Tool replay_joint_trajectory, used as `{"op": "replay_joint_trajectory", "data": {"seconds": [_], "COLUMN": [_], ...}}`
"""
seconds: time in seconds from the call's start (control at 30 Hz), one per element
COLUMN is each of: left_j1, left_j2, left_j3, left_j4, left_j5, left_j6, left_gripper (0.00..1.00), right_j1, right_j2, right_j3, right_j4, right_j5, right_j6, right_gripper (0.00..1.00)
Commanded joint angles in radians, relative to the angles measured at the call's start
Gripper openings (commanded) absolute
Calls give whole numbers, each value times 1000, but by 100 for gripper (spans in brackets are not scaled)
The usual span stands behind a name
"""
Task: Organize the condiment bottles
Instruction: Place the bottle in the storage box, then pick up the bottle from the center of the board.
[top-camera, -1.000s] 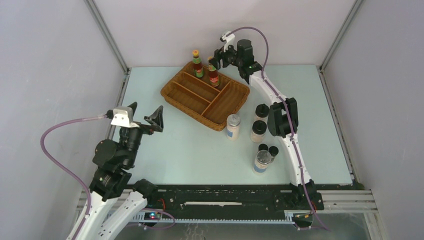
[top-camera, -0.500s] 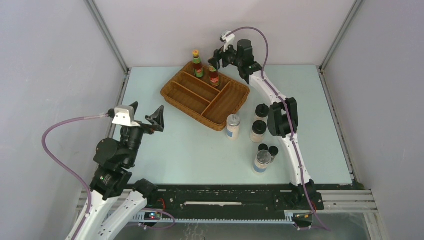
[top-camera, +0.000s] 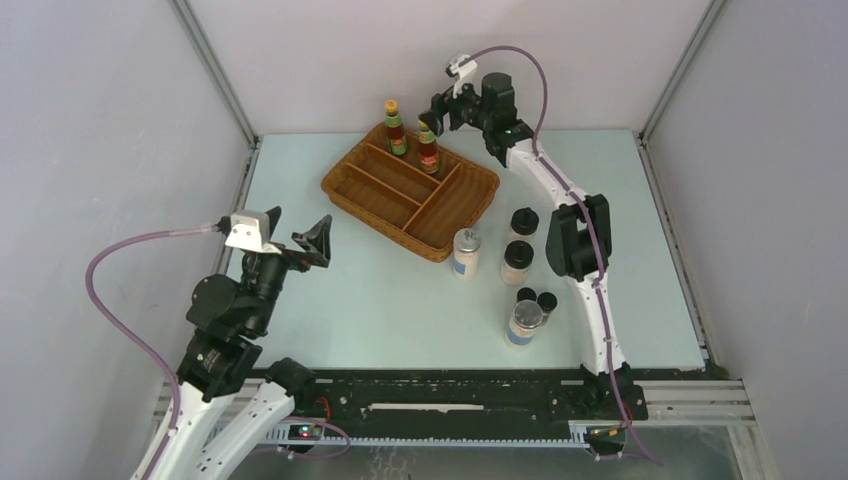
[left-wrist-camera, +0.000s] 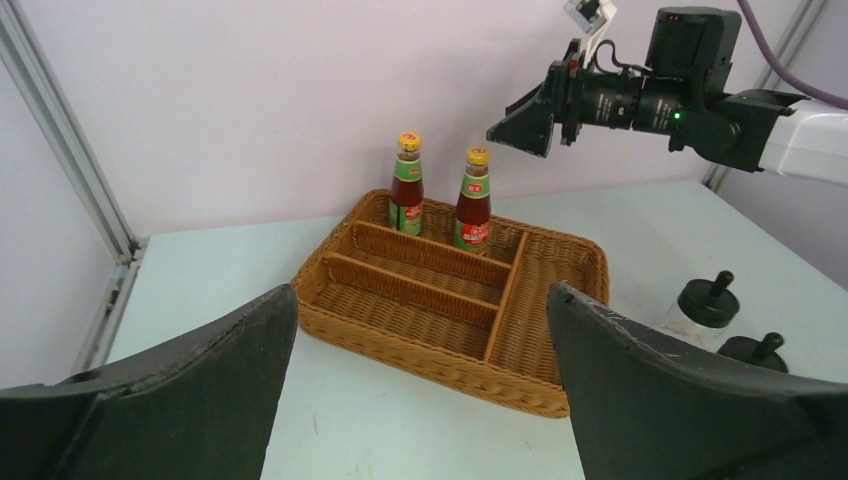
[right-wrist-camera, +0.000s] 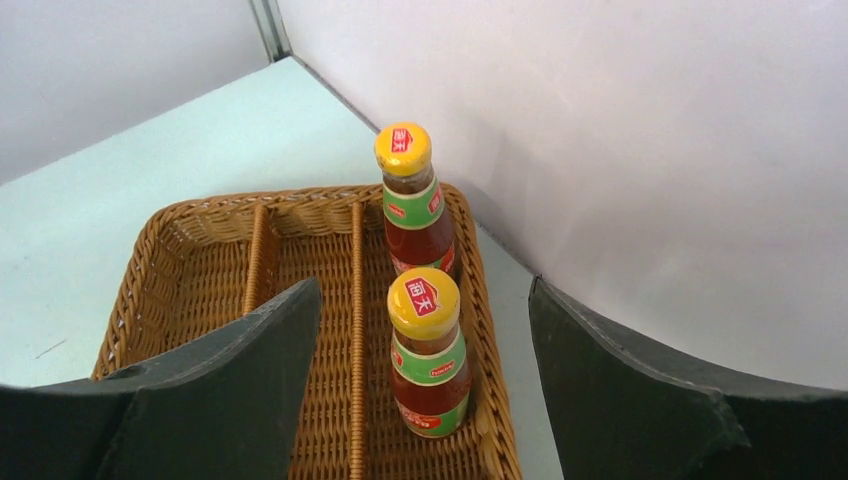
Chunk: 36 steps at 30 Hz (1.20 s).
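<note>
Sauce bottles (right-wrist-camera: 428, 350) stood upright, one behind the other, in the end compartment of the tray (right-wrist-camera: 135, 285), by the wall. Your right wrist view showed their yellow caps and nothing else of the set. Only the top view gave you the rest: two jars (top-camera: 466, 252), two shakers (top-camera: 517, 262) and two vials (top-camera: 547, 300) standing on the table (top-camera: 380, 300) beside the right arm, outside the tray. Your left wrist view caught just two black shaker caps at its right edge. Your right claw (top-camera: 435, 110) hung spread wide above the bottle nearer it, gripping nothing. Your left claw (top-camera: 296, 222) gaped wide too, empty, well apart from the tray.
</note>
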<state>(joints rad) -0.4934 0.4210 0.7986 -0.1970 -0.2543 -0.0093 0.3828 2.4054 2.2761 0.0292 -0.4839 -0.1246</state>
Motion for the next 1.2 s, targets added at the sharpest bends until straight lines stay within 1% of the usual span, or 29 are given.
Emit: {"op": "replay_joint_trajectory", "data": {"seconds": [0.0, 0.2, 0.33, 0.43, 0.6, 0.7, 0.83, 0.93, 1.0, 1.17], "left_j1": [-2, -2, -3, -3, -4, -9, -22, -35, -51, -112], "left_j2": [1, 14, 64, 108, 200, 245, 289, 319, 353, 447], "left_j3": [85, 113, 129, 118, 80, 31, -38, -51, -28, 49], "left_j4": [-25, -45, -68, -58, 26, 105, 241, 286, 271, 166], "left_j5": [28, 61, 110, 145, 195, 224, 246, 247, 247, 247], "left_j6": [-47, -95, -130, -153, -181, -190, -195, -204, -194, -113], "left_gripper": [99, 100, 100, 100, 100, 100, 100, 100, 100, 100], "right_j1": [4, 4, 4, 6, 11, 13, 12, 10, 11, 13], "right_j2": [-144, -286, -397, -491, -634, -749, -894, -986, -1038, -1134], "right_j3": [-48, -174, -257, -345, -454, -552, -714, -804, -860, -936], "right_j4": [88, 142, 152, 153, 85, 52, 52, 33, 9, -80], "right_j5": [16, 42, 73, 131, 236, 295, 350, 386, 409, 483], "right_j6": [3, 8, 5, 7, 35, 53, 82, 106, 119, 158], "right_gripper": [85, 87, 89, 90, 95, 99, 100, 100, 100, 100]}}
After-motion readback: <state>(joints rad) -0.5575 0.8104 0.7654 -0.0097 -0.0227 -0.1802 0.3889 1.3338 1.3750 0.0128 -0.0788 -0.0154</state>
